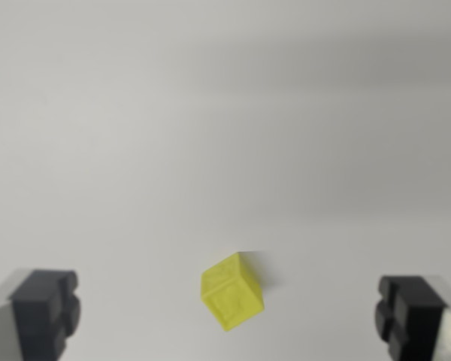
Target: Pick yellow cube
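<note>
Item: yellow cube [232, 292], turned cornerwise on pale bench [225, 113], near view's bottom edge. My gripper [225, 316] spread wide, holding nothing. Cube sits btwn fingers [45, 312], touching neither.

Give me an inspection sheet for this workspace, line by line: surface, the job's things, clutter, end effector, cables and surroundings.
Surface: plain pale grey tabletop, bare and even, with soft shadow bands across the top.
Job's things: one yellow cube, resting on the surface, turned corner-on to the camera, casting a short shadow toward the wrist view's right.
Clutter: nothing seen.
End effector: the end effector is open, its dark fingertips at the bottom corners of the wrist view; the cube lies between them, touching neither.
Cables: nothing seen.
Surroundings: nothing seen beyond the surface; the picture is slightly blurred.
</note>
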Available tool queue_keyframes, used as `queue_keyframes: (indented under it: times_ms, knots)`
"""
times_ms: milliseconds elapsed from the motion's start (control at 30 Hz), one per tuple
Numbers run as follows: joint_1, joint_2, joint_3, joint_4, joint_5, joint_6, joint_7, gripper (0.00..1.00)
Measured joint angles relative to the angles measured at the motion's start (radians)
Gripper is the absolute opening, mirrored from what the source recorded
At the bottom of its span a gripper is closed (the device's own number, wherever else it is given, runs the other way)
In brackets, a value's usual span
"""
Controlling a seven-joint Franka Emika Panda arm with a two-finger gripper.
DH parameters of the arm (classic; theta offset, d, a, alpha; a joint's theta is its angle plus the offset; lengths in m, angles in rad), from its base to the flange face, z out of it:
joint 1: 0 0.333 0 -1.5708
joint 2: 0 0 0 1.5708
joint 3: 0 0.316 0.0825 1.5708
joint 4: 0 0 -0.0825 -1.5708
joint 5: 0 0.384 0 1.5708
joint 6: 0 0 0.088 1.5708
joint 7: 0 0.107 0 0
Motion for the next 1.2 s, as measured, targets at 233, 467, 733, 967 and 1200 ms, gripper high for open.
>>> queue_keyframes:
  times_ms: [233, 467, 733, 967, 1200]
  knots:
    - [0.000, -0.004, 0.000, -0.010, 0.000, 0.005, -0.012, 1.00]
    - [-0.002, -0.024, 0.000, -0.078, 0.001, 0.053, -0.053, 1.00]
    - [-0.003, -0.042, 0.000, -0.156, 0.002, 0.111, -0.100, 1.00]
    - [-0.005, -0.056, 0.000, -0.221, 0.004, 0.162, -0.141, 1.00]
    - [-0.007, -0.065, 0.000, -0.282, 0.005, 0.213, -0.183, 1.00]
